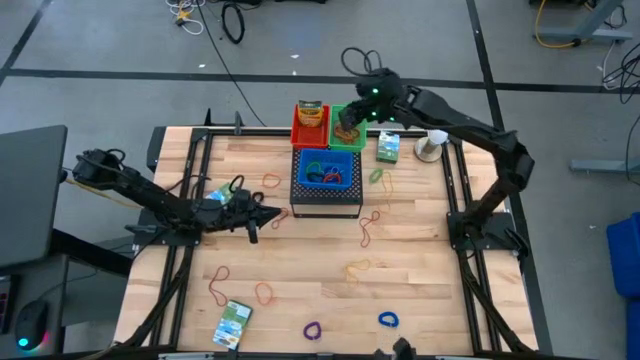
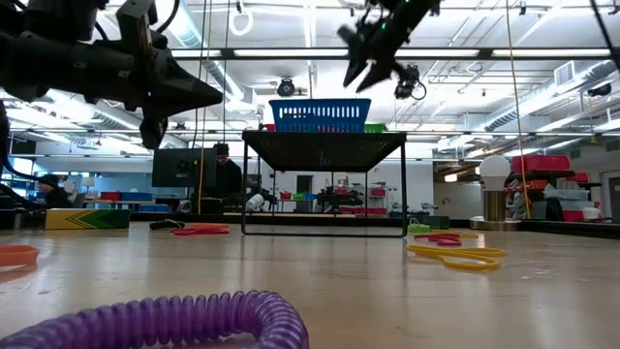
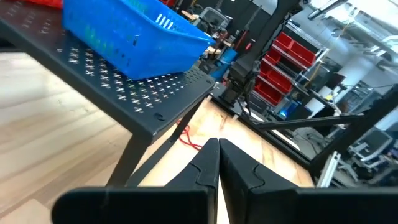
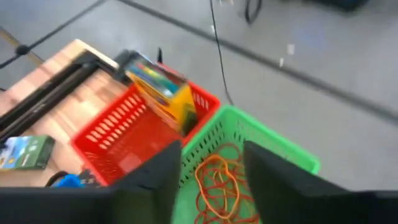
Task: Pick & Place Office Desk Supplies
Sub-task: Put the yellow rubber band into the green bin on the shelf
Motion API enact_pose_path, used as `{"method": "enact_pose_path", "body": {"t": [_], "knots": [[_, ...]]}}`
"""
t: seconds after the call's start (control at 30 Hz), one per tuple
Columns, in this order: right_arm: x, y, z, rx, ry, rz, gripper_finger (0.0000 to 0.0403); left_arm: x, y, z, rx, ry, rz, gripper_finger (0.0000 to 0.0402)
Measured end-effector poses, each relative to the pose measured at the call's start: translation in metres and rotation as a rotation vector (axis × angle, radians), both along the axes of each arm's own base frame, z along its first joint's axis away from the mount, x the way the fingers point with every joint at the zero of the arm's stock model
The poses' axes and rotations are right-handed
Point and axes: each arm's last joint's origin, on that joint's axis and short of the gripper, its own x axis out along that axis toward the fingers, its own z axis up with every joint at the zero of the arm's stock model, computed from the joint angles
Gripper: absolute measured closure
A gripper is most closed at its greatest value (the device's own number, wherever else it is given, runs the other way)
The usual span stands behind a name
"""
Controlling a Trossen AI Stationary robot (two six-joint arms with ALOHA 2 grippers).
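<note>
Rubber bands lie scattered on the wooden table, such as an orange one (image 1: 271, 181) and a red one (image 1: 370, 225). More orange bands (image 4: 217, 180) lie inside the green basket (image 1: 352, 112). A purple loop (image 1: 313, 329) and a blue loop (image 1: 388, 320) lie near the front edge. One green-white box (image 1: 388, 148) stands beside the baskets, another (image 1: 232, 323) lies at the front left. My right gripper (image 4: 211, 168) hangs open above the green basket, nothing between its fingers. My left gripper (image 1: 265, 213) is shut and empty, level, left of the black stand.
A black perforated stand (image 1: 327, 197) carries a blue basket (image 1: 327, 170) with coloured loops. Behind it a red basket (image 1: 310, 128) holds a crayon box (image 4: 165, 93). A white ball on a stand (image 1: 433, 147) is at the far right. A black frame edges the table.
</note>
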Motion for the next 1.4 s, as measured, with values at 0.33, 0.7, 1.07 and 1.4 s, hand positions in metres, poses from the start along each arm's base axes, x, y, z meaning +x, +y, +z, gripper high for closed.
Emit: {"method": "enact_pose_path", "body": {"t": [0.33,0.7,1.07,1.4], "knots": [[0.022,0.076,0.029,-0.327,-0.002,0.033,0.0381,0.002,0.005,0.003,0.027,-0.022,-0.02,0.0374],[0.012,0.121,-0.016,-0.307,-0.223,0.191,0.0396,0.005,0.002,0.006,0.088,-0.012,-0.093,0.0395],[-0.047,0.195,-0.016,-0.302,-0.141,0.363,0.0399,0.026,-0.015,0.024,0.165,0.182,-0.264,0.0397],[-0.06,0.273,-0.05,-0.093,-0.02,0.487,0.04,0.021,-0.03,0.014,0.169,0.369,-0.331,0.0394]]}}
